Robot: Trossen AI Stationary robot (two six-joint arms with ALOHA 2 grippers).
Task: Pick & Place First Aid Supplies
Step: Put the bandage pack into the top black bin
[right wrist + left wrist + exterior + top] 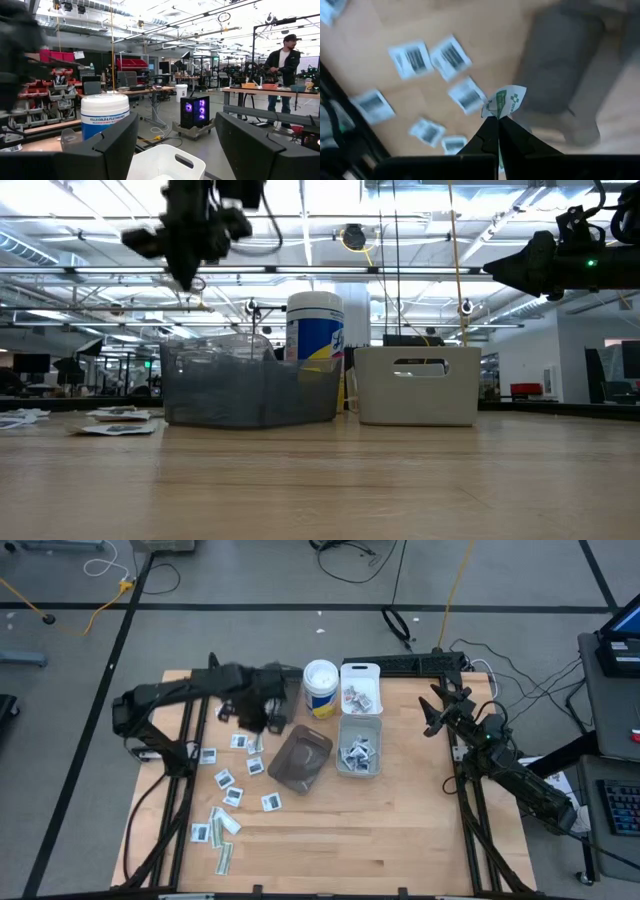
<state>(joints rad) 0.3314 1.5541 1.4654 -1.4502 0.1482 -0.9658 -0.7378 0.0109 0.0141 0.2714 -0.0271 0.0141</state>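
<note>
Several first aid supplies lie flat on the wooden table's left half: white squares with dark print point(232, 796) and pale green strips point(222, 858); the left wrist view shows them below point(451, 57). My left gripper point(272, 720) hangs high over the table beside the smoky bin point(300, 758), pointing down, shut on a green-and-white packet point(504, 101). My right gripper point(432, 712) waits open near the table's far right, nothing between its fingers point(117, 137). My left gripper pinches the green-and-white packet by one edge point(498, 113) between its two fingertips, coming from above and pointing down. The packet is lifted clear of the table and bends into two flaps past the fingertips point(490, 131).
A white canister with a blue-yellow label point(320, 688) stands at the far middle. Two pale bins point(375, 673) point(378, 732) beside it hold several packets. Dark frame rails point(185, 790) run along the table's left and right sides. Bare wood lies at the near middle.
</note>
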